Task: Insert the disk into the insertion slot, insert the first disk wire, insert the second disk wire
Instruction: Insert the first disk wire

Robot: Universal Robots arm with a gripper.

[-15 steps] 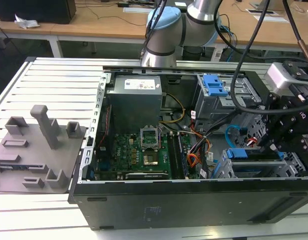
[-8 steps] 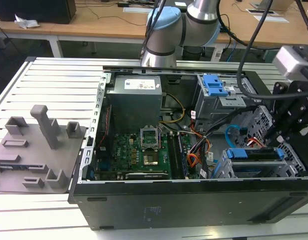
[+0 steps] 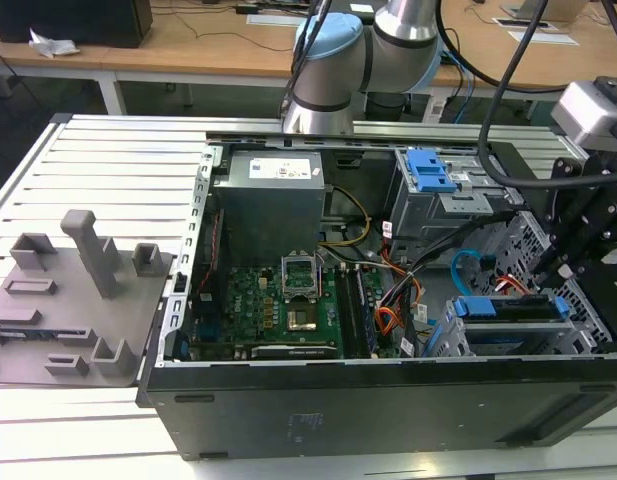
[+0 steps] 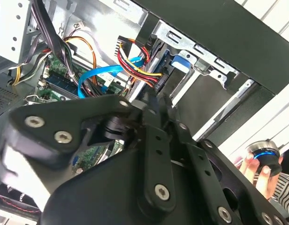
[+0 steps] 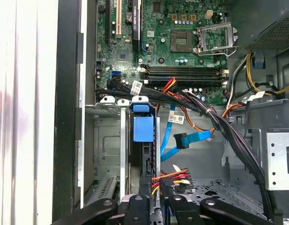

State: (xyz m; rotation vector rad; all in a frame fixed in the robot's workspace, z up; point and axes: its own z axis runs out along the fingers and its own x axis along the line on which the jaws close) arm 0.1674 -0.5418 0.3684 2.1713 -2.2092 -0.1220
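Disk (image 3: 513, 308) sits inside the insertion slot (image 3: 441, 335).

Bright blue plastic frames the black disk (image 3: 512, 306) in the grey slot (image 3: 441, 336). The motherboard (image 3: 273, 300) is green, one cable (image 5: 193, 137) blue, the wires (image 5: 170, 177) red, yellow and black, the table (image 3: 108, 160) pale and ribbed.

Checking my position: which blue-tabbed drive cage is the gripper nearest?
The low cage holding the disk, right beside the gripper; the taller cage stands farther off.

I get bright, even room light; the table (image 5: 22, 93) glares white in the first wrist view, and the case (image 5: 67, 117) wall sits in shadow.
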